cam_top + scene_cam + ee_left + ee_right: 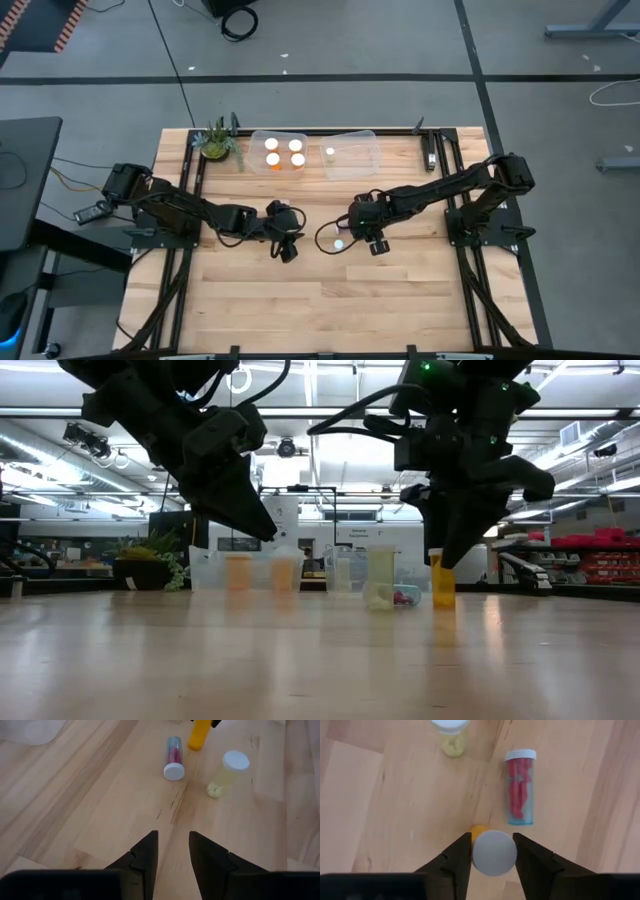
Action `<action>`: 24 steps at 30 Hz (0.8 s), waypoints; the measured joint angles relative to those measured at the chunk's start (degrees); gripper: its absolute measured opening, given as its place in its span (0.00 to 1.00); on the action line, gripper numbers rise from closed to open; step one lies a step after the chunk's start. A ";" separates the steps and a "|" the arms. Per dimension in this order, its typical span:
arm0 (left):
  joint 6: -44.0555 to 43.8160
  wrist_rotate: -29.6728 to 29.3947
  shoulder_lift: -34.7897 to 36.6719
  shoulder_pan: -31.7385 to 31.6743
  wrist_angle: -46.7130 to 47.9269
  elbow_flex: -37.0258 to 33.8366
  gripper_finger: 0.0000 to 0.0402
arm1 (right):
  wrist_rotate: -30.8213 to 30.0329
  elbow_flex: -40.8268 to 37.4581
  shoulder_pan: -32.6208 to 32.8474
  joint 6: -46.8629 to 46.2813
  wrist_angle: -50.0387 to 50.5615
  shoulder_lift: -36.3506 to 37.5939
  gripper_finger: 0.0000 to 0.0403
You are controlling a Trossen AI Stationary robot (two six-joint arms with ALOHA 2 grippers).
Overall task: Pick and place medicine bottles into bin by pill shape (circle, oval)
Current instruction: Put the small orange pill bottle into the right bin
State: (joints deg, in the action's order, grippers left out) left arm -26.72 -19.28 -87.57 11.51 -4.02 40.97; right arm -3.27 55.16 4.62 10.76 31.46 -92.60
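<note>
Right wrist view: white-capped orange bottle (492, 851), upright.

Light wooden table (330, 300), planked, set in a black frame. Along the far edge, left to right: small green potted plant (216, 141) near the far left corner; clear bin (277, 151) holding four white-capped orange bottles (284, 152); second clear bin (350, 153) holding one small whitish bottle (330, 152). Near the table centre, three bottles resting directly on the wood: orange bottle with white cap (492, 851), upright; clear bottle of red pills (520, 787), lying on its side; pale yellow bottle with white cap (227, 772), upright. Near half of the table bare wood.
</note>
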 joint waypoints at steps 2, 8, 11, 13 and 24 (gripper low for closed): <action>0.00 -0.01 0.00 0.00 -0.03 0.00 0.29 | -1.11 0.55 -0.24 0.42 0.67 0.00 0.35; 0.02 -0.58 0.00 -0.02 -0.40 0.00 0.30 | -1.42 4.86 -1.64 1.45 3.32 0.00 0.34; 0.02 -0.58 0.00 -0.02 -0.40 0.00 0.31 | -1.88 8.46 -2.54 2.93 6.87 0.00 0.34; 0.02 -0.59 0.00 -0.02 -0.40 0.00 0.30 | -3.22 10.99 -3.36 4.05 8.41 0.00 0.34; -0.84 -1.70 0.00 -0.02 -0.49 0.00 0.31 | -1.70 16.63 -20.33 12.73 8.28 0.02 0.34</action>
State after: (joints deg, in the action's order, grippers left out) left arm -27.56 -20.99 -87.57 11.49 -4.51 40.97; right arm -4.96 71.79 -15.71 23.49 39.75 -92.58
